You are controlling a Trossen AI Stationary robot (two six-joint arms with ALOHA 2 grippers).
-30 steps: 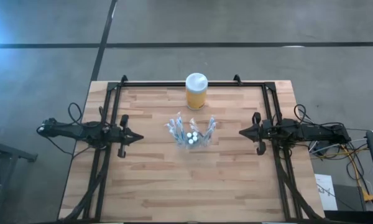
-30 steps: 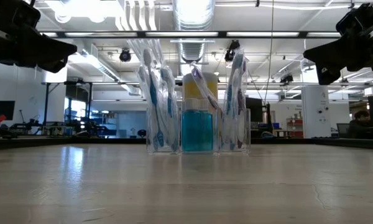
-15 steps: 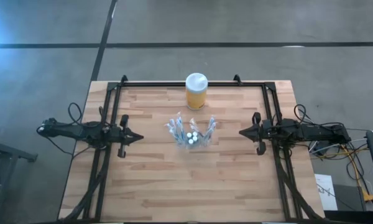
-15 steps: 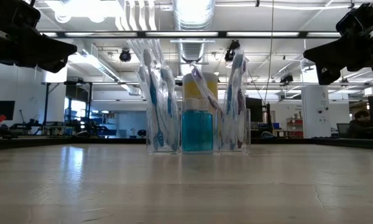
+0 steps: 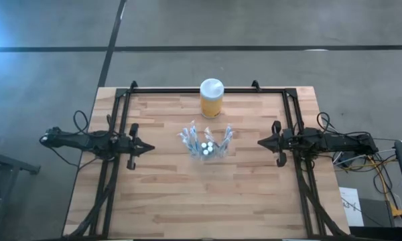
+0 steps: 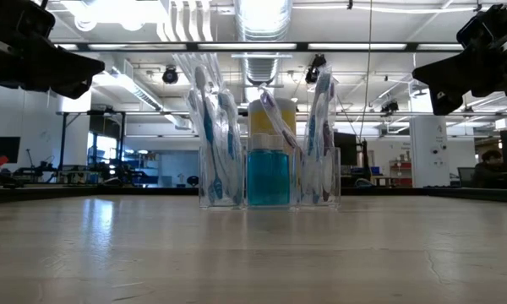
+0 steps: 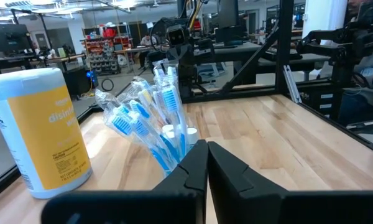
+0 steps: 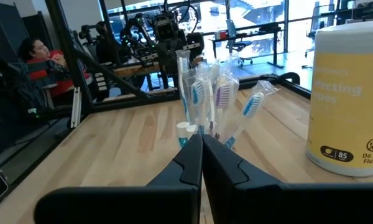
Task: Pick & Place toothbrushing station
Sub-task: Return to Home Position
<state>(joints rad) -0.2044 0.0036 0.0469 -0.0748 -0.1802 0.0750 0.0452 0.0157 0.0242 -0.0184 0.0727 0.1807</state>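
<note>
**Holder loaded at mid-table, both pincers empty**

The holder (image 5: 205, 145) stands upright in the middle of the table (image 5: 187, 197), between my 2 arms.

- **Handling (judged):** the walls are thin clear plastic, so stiff, slick, and likely to crack under a hard squeeze.
- **Load:** wrapped toothbrushes (image 6: 213, 127) lean out of the outer cups and white-capped bottles (image 5: 204, 148) sit in the middle one. I judge it top-heavy, so a nudge up high could tip it.
- **Where to hold (judged):** low on the body, across an outer wall and below the brush heads, then lift level.
- **In the way:** the wrappers fan outward above the rim and would foul a straight top-down approach.
- **Nearby:** the yellow jar (image 5: 212, 98) stands just beyond the holder toward the far edge, near but apart. It closes off that side.

My left pincer (image 5: 149, 146) hovers over the table's left side and my right pincer (image 5: 261, 142) over its right. On each, the fingers are pressed together on nothing. Both point at the holder and are well apart from it.
</note>
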